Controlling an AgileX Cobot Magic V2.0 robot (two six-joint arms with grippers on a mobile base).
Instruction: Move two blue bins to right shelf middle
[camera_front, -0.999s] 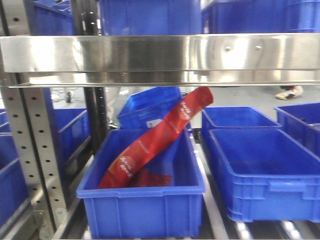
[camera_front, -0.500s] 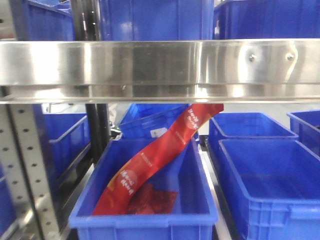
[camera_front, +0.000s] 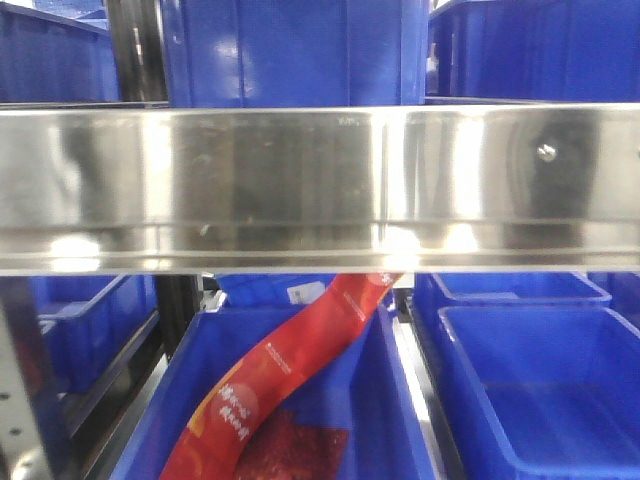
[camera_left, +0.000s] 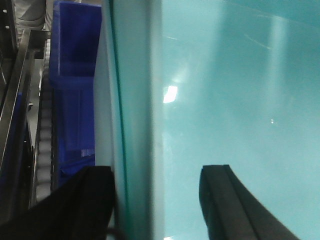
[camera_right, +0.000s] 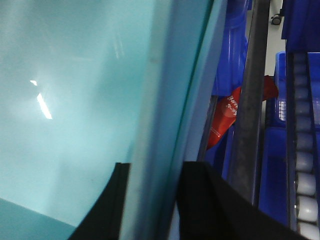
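Observation:
A blue bin (camera_left: 240, 75), washed out to pale teal, fills both wrist views. In the left wrist view my left gripper (camera_left: 157, 167) straddles its rim wall (camera_left: 132, 100), one black finger outside and one inside. In the right wrist view my right gripper (camera_right: 157, 164) clamps the opposite wall of the same bin (camera_right: 75, 100), with the wall filling the gap between its fingers. Neither gripper nor the held bin shows in the front view. Other blue bins (camera_front: 290, 50) stand on the level above the steel shelf beam (camera_front: 320, 185).
Below the beam a blue bin (camera_front: 370, 400) holds a long red packet (camera_front: 270, 380). Another blue bin (camera_front: 540, 390) sits to its right, and more stand behind. A perforated upright (camera_front: 20, 400) is at the left. Roller tracks (camera_right: 305, 165) run beside the bins.
The front view has moved closer and risen. The steel beam now looks larger and sits lower in frame, hiding the top end of the red packet.

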